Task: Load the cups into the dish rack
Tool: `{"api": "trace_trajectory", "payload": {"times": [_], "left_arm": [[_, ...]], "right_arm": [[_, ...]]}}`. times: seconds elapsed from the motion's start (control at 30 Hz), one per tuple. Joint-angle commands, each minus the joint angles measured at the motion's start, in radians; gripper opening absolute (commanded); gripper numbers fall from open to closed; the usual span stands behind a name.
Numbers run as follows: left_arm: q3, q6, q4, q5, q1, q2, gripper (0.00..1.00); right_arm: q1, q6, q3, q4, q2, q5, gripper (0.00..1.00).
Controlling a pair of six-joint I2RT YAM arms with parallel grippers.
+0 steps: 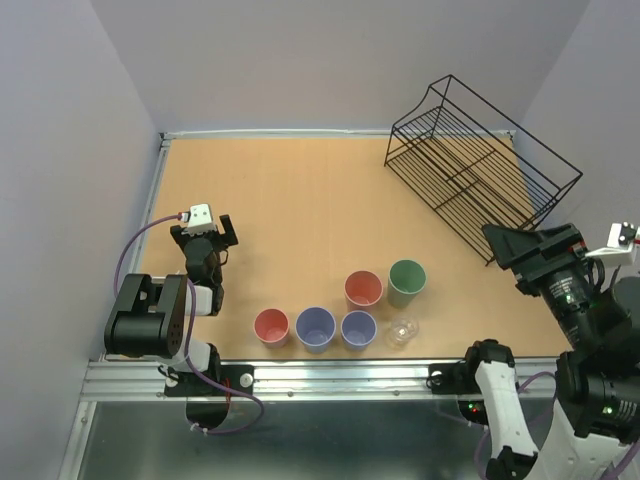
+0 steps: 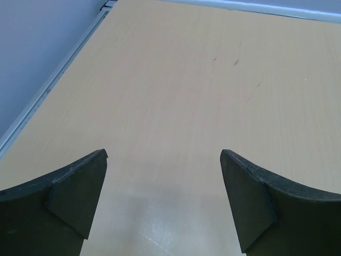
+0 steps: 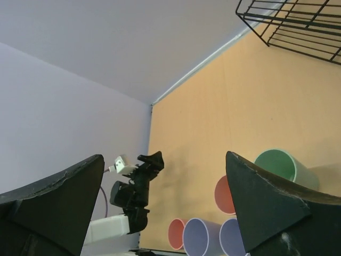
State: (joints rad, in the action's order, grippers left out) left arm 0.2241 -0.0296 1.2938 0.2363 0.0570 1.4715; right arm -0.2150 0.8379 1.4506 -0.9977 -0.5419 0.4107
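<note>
ok so all six cups are out on the table (image 1: 300,200), none in the rack (image 1: 480,165) yet, all standing mouth up. The rack sits in the far right corner and the cups are bunched toward the arms' edge, off to the rack's left. The green cup (image 1: 407,282) is the closest one to the rack, with a red cup (image 1: 363,290) just beside it on the side away from the rack. Then there's a row a bit further from the rack: the clear cup (image 1: 402,331) first, then a blue cup (image 1: 358,328), a second blue cup (image 1: 315,328) and the other red cup (image 1: 271,326) at the end furthest from the rack, all near each other but I can't tell if any actually touch. The right gripper (image 1: 495,245) hangs in the air just by the rack's near corner, fingers spread wide and gripping nothing; its wrist cam looks between them at the table, with the green cup partly hidden behind one finger. The left gripper (image 1: 205,235) is well apart from the rack, way over at the opposite side of the table, low over the wood, fingers also wide apart with only bare tabletop between them
</note>
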Motion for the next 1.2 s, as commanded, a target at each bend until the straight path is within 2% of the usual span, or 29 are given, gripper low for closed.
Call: {"api": "trace_trajectory", "payload": {"times": [0.0, 0.1, 0.2, 0.3, 0.33, 0.4, 0.43, 0.57, 0.63, 0.8, 0.87, 1.0, 1.1, 1.17], "left_arm": [[0.014, -0.018, 0.256, 0.009, 0.003, -0.017, 0.99], [0.014, -0.018, 0.256, 0.009, 0.003, -0.017, 0.99], [0.014, -0.018, 0.256, 0.008, 0.003, -0.017, 0.99], [0.014, -0.016, 0.256, 0.009, 0.003, -0.017, 0.99], [0.014, -0.018, 0.256, 0.009, 0.003, -0.019, 0.99], [0.014, -0.018, 0.256, 0.009, 0.003, -0.017, 0.99], [0.014, -0.018, 0.256, 0.008, 0.003, -0.017, 0.99], [0.014, -0.016, 0.256, 0.009, 0.003, -0.016, 0.99], [0.012, -0.016, 0.256, 0.009, 0.003, -0.017, 0.99], [0.014, -0.016, 0.256, 0.008, 0.003, -0.017, 0.99], [0.014, -0.018, 0.256, 0.009, 0.003, -0.017, 0.99], [0.014, -0.018, 0.256, 0.009, 0.003, -0.016, 0.99], [0.015, -0.018, 0.254, 0.009, 0.003, -0.016, 0.99], [0.015, -0.018, 0.254, 0.009, 0.003, -0.017, 0.99]], "right_arm": [[0.005, 0.087, -0.036, 0.034, 0.029, 0.002, 1.0], [0.005, 0.138, -0.056, 0.045, 0.053, -0.035, 1.0], [0.005, 0.153, -0.084, 0.082, 0.053, 0.022, 1.0], [0.003, 0.135, -0.13, 0.091, 0.023, 0.144, 1.0], [0.005, 0.092, -0.157, 0.084, 0.013, 0.251, 1.0], [0.003, 0.026, -0.164, 0.029, -0.022, 0.299, 1.0], [0.005, -0.035, -0.159, -0.017, -0.029, 0.286, 1.0], [0.006, -0.043, -0.22, -0.165, -0.03, 0.226, 1.0], [0.006, -0.122, -0.214, -0.282, -0.1, 0.147, 1.0], [0.006, -0.264, -0.2, -0.329, -0.234, 0.07, 1.0], [0.006, -0.301, -0.193, -0.354, -0.295, 0.007, 1.0], [0.008, -0.333, -0.199, -0.34, -0.377, -0.021, 1.0], [0.011, -0.335, -0.121, -0.317, -0.462, -0.07, 1.0], [0.043, -0.336, -0.053, -0.323, -0.516, -0.16, 1.0]]}}
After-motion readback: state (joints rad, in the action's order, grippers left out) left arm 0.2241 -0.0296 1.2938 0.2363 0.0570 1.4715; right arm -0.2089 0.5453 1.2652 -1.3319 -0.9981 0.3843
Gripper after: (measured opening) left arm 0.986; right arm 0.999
